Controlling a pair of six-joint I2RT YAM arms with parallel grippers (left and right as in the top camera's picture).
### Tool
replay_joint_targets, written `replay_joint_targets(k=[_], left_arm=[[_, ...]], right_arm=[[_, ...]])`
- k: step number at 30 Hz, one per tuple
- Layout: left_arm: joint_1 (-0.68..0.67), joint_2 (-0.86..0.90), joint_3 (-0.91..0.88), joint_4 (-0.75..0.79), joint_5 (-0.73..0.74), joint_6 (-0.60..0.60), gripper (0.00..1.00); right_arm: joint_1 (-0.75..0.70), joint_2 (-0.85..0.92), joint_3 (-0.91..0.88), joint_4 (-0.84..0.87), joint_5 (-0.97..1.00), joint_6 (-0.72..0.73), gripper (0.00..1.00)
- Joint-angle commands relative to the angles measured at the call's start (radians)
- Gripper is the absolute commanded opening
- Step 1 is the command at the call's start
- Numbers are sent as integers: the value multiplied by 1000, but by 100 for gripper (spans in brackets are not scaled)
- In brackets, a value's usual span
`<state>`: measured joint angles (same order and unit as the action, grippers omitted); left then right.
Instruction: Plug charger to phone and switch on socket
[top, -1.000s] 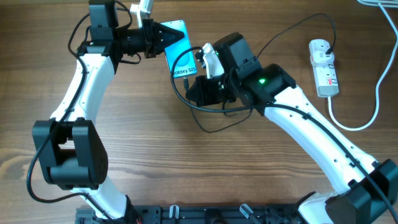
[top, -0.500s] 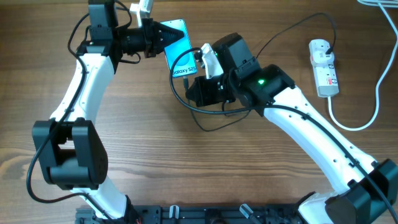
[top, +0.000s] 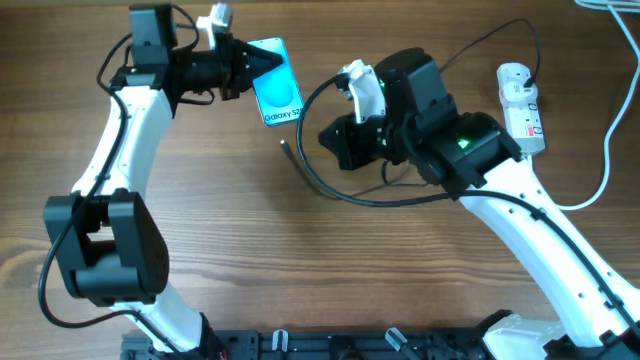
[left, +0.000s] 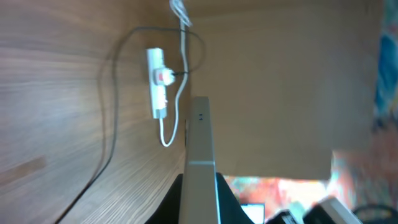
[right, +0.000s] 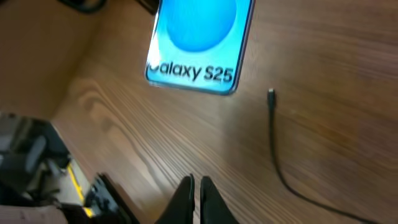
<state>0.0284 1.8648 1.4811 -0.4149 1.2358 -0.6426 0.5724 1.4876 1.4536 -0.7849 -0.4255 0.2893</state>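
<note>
Left pincer (top: 238, 72): grasping flat teal-screened phone (top: 277, 82)
Right pincer (right: 195, 186): clenched, empty, the nearer one
Thin black charger plug (right: 271, 94): loose on tabletop (right: 323, 50), ahead of that pincer, tip toward phone

Overhead: high, straight down on brown wood-grain counter (top: 300, 270), whole scene.
Left wrist: close, sighting along the edge of flat teal-screened phone (left: 200, 143) towards far-right short white power strip (left: 157, 81).
Right wrist: close, tilted down on phone screen.
Shared: phone, all three.
</note>
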Motion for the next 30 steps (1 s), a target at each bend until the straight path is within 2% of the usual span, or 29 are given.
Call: replay_joint_targets(k=[1, 4, 9, 10, 11, 13, 15, 16, 18, 22, 24, 30], left_arm=[[70, -27, 2, -127, -181, -1, 4], [133, -27, 2, -214, -206, 0, 4], [236, -27, 2, -269, -206, 11, 4], [247, -27, 2, -275, -206, 11, 4], [254, -27, 2, -275, -206, 12, 4], [264, -27, 2, -275, -212, 34, 4], [276, -27, 2, -291, -235, 37, 4], [285, -27, 2, -294, -239, 37, 4], [303, -27, 2, -294, -239, 37, 4], [340, -27, 2, -294, -257, 37, 4], [352, -27, 2, -298, -269, 37, 4], [356, -27, 2, -298, -275, 37, 4]], right_arm=[[11, 75, 18, -8, 2, -155, 42], [13, 164, 64, -23, -1, -208, 73], [15, 307, 210, -103, 101, -317, 79], [18, 339, 210, -103, 142, -348, 85], [23, 378, 209, -103, 161, -395, 100], [42, 451, 209, -82, 149, -475, 100], [68, 521, 209, -33, 149, -472, 100], [77, 548, 209, -16, 162, -467, 99], [99, 591, 207, 22, 256, -416, 85], [143, 639, 207, 100, 337, -407, 49], [157, 657, 204, 139, 410, -328, 36], [177, 667, 113, 289, 486, -262, 27]])
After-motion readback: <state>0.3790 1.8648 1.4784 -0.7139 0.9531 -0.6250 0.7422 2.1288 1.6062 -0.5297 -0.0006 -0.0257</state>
